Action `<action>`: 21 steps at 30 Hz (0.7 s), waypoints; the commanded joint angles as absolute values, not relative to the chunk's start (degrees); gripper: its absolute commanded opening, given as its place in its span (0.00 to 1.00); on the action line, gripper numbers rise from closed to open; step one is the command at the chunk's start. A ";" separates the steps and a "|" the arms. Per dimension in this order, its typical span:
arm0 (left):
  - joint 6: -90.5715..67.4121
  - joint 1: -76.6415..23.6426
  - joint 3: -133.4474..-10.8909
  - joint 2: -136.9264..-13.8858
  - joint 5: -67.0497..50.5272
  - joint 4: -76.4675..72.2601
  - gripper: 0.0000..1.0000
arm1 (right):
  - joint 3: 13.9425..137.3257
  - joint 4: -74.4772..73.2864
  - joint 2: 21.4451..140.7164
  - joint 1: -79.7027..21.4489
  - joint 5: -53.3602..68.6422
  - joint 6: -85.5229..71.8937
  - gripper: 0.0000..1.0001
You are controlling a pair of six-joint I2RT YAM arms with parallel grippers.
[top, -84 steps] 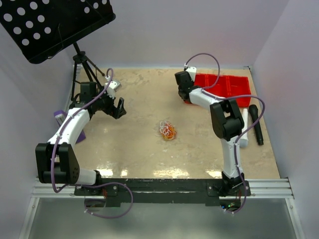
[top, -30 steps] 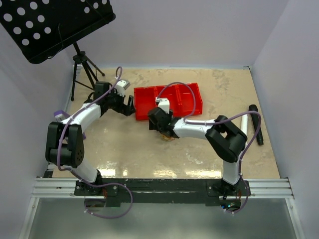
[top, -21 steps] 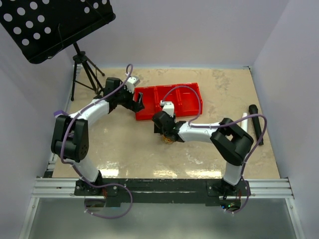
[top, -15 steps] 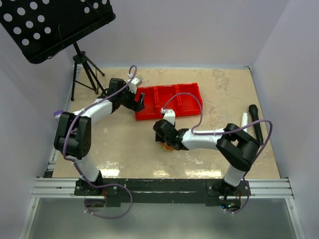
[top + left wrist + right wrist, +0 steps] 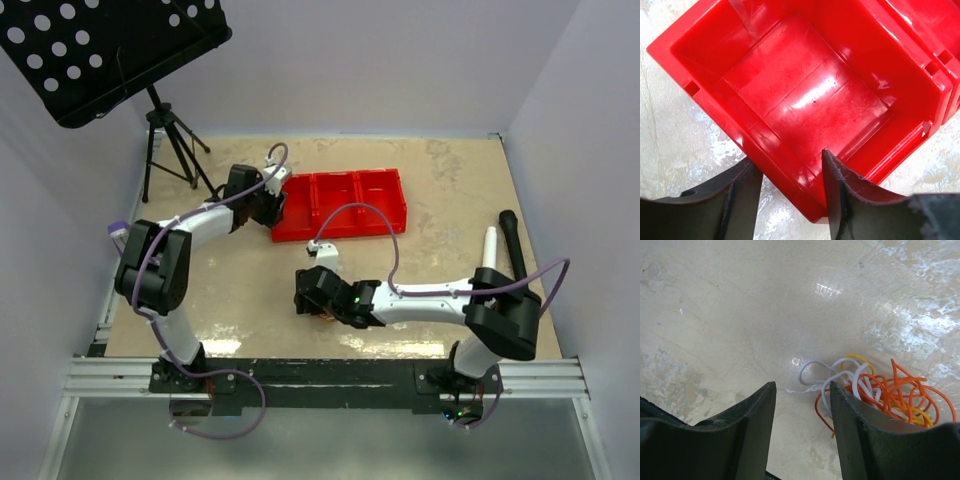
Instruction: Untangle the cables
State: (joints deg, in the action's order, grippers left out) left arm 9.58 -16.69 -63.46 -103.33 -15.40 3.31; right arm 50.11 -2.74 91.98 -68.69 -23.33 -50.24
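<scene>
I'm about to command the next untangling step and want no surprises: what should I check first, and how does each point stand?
1. Right tool open: ok.
2. Tangle of thin orange, white and yellow cords between its fingers: not ok; it lies beside one finger, only a white loop nears the gap.
3. Left tool gripping red plastic compartment tray wall, one finger inside, one outside: ok.
4. That compartment empty: ok.
5. Right tool clear of the beige table: cannot tell.
</scene>
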 commanded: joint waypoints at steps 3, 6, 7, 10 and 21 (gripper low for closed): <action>14.41 -17.31 -58.10 -98.44 -15.21 2.46 0.47 | 51.50 -10.35 84.03 -68.21 -28.72 -51.77 0.57; 15.73 -17.31 -55.91 -96.42 -15.91 3.08 0.45 | 53.52 -13.44 80.78 -64.62 -31.99 -50.63 0.62; 15.82 -17.31 -55.46 -95.81 -16.17 3.51 0.45 | 53.79 -13.80 79.81 -62.86 -32.17 -49.93 0.63; 14.51 -17.49 -53.97 -94.14 -17.31 4.74 0.47 | 53.79 -14.15 79.02 -57.14 -33.04 -47.91 0.65; 10.02 -17.93 -48.43 -84.91 -17.58 9.58 0.59 | 49.22 -9.85 83.49 -47.72 -31.03 -45.79 0.60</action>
